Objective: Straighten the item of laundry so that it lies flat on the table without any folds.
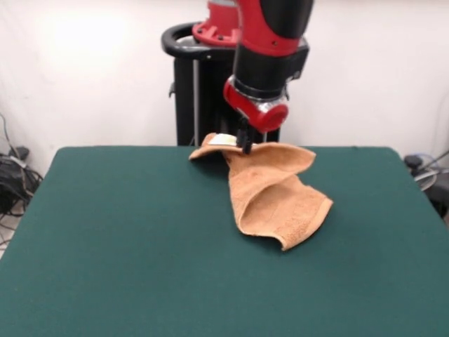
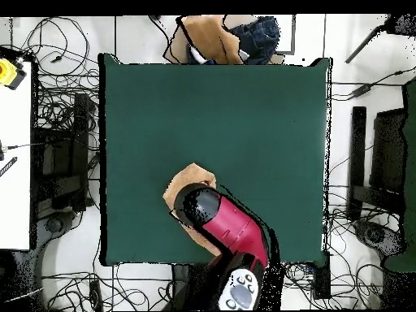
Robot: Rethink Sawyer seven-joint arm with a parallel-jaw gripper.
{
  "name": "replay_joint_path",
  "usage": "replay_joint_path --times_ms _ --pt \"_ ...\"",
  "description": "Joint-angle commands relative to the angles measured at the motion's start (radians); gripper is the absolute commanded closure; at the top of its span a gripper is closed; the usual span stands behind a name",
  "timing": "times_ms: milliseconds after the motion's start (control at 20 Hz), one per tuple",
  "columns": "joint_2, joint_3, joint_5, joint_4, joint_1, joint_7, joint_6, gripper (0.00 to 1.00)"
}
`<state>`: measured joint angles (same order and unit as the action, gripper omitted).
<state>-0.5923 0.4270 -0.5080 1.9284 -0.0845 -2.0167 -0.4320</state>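
Observation:
The orange-tan towel is crumpled and folded at the far middle of the green table. Its upper edge, where a white label shows, is lifted off the cloth, and its lower part rests on the table towards the right. My gripper points down from the red and black arm and is shut on that raised edge. In the overhead view only a tan corner of the towel shows on the table, to the left of the arm. The arm hides the gripper there.
The black pedestal stands just behind the table's far edge. Cables lie on the floor at the left and all round the table. Brown and blue things lie beyond the table's top edge in the overhead view.

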Motion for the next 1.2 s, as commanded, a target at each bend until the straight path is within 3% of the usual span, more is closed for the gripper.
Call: replay_joint_path --times_ms 50,500,950,1000,1200 --pt "0.068 -0.033 0.07 -0.11 0.051 -0.092 0.093 1.0" --pt "0.071 -0.046 0.115 -0.16 0.092 -0.1 0.06 1.0" --pt "0.031 -0.164 0.087 -0.08 0.158 -0.117 0.086 1.0" --pt "0.024 -0.177 0.087 -0.066 0.166 -0.118 0.098 0.0" --pt "0.008 -0.209 0.093 -0.036 0.184 -0.112 0.141 0.0"
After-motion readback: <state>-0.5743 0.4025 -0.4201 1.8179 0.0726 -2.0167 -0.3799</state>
